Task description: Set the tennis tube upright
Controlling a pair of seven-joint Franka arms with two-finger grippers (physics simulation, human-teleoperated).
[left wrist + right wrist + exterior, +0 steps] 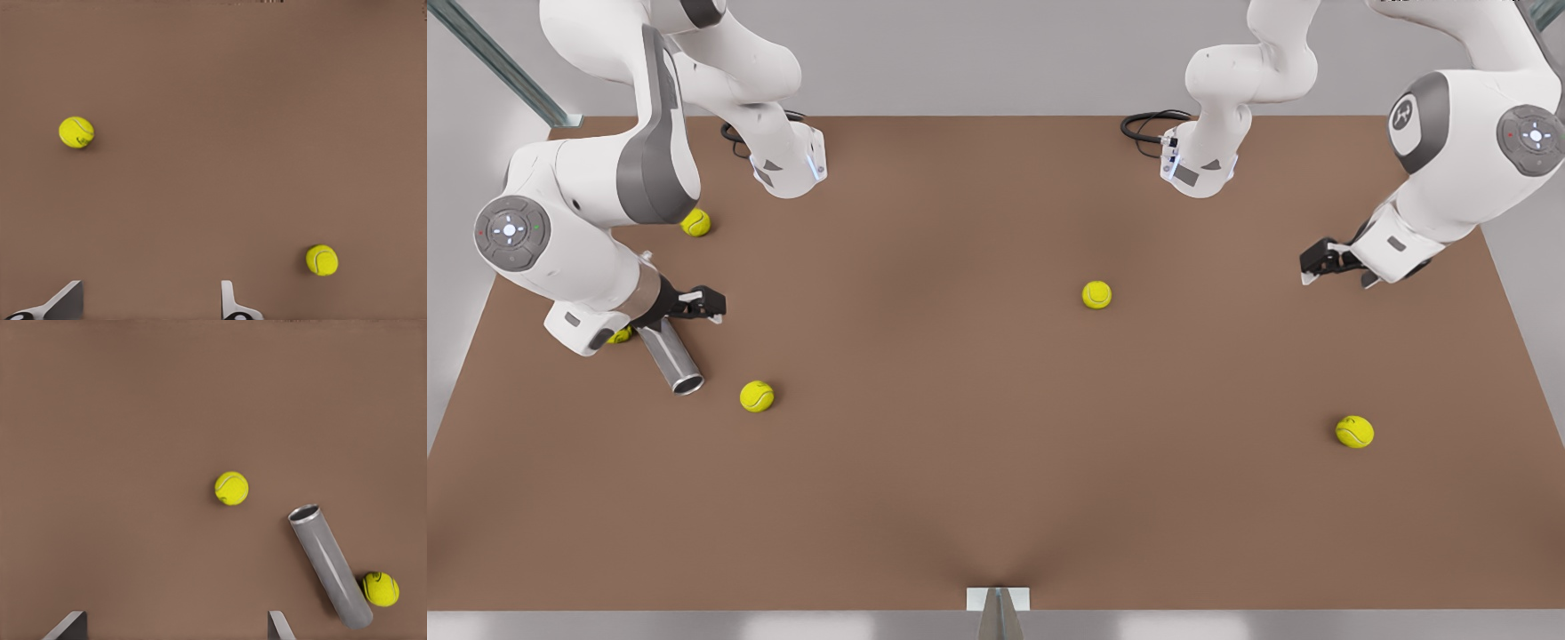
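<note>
Nearest, a tennis ball [1354, 432] sits loose on the smooth brown counter [996, 498]. Farther back the tennis tube [673, 360] lies flat at the front view's left with another ball [620, 335] just beside it, so it may roll or skid when tipped. The right claw [707, 309] hovers spread off to its side, the left claw [1336, 277] waits spread opposite, and a grey wall [996, 53] stands behind.

Right end effector [694, 307] and left end effector [1325, 264], both raised with fingers spread.
</note>
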